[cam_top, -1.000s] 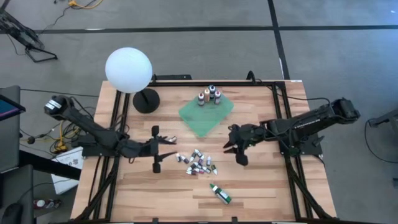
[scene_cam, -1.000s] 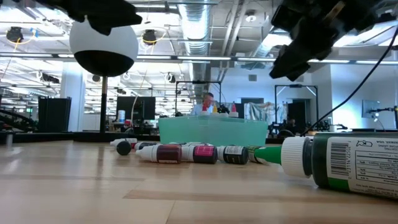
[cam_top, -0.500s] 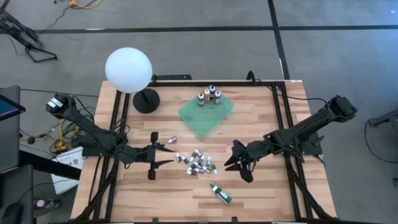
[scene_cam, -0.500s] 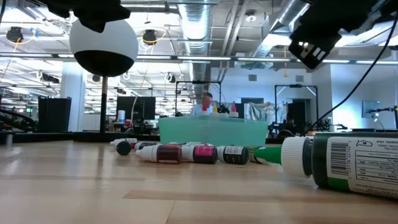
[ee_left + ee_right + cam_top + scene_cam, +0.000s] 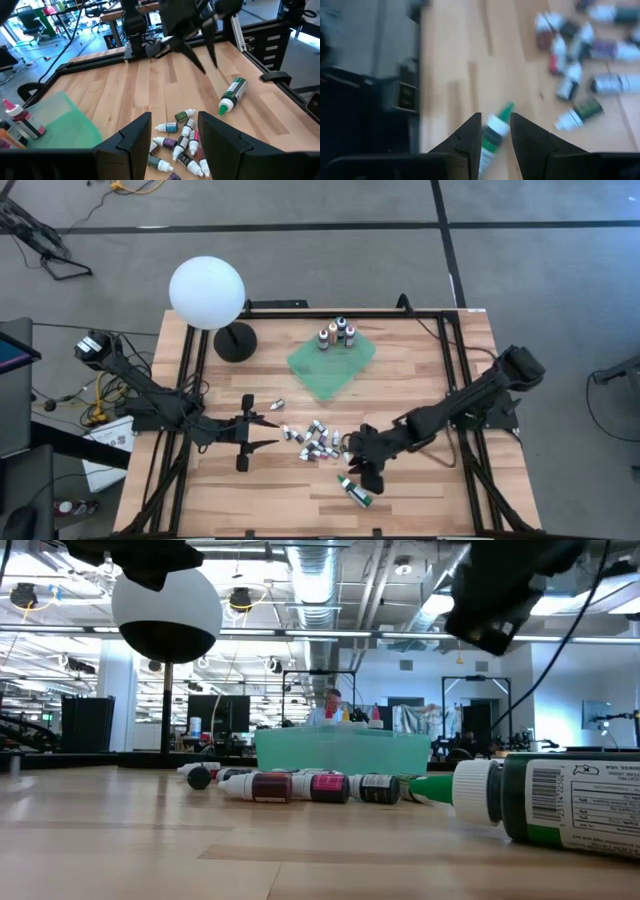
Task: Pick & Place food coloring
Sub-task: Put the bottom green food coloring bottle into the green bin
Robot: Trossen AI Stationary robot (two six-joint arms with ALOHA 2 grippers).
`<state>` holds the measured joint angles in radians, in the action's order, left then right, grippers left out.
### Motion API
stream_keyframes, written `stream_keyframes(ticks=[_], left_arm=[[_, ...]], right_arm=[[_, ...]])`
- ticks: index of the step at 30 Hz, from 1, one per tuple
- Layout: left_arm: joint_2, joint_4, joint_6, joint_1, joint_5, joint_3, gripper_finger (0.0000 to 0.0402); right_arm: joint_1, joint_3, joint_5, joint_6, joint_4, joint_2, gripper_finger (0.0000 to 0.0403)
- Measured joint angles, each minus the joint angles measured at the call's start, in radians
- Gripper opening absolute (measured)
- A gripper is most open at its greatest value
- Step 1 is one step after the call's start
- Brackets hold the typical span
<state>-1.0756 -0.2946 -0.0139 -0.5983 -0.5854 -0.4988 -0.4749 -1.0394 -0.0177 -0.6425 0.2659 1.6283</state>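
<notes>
We are lowering the right gripper (image 5: pixel 364 468), its fingers narrowly parted and empty, toward the green bottle (image 5: pixel 355 490) lying low-centre in the frame, aligning across its body.

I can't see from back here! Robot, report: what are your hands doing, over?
Right gripper nearing the lone green bottle, fingers parted, empty. Left gripper open beside the bottle pile. Four bottles in the green bin. Nothing blocking.
</notes>
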Motion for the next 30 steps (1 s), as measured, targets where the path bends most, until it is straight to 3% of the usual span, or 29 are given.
stream_keyframes(ticks=[7, 17, 30], left_arm=[[0.0, 0.007, 0.0, 0.0, -0.003, 0.0, 0.0156], [0.0, 0.01, 0.004, -0.001, -0.003, 0.0, 0.0156], [0.0, 0.009, 0.011, -0.001, -0.003, 0.0, 0.0156]], right_arm=[[-0.01, -0.154, -0.007, -0.085, 0.095, 0.142, 0.0095], [-0.013, -0.22, -0.06, -0.154, 0.116, 0.24, 0.0099], [-0.016, -0.223, -0.012, -0.23, 0.179, 0.259, 0.0168]])
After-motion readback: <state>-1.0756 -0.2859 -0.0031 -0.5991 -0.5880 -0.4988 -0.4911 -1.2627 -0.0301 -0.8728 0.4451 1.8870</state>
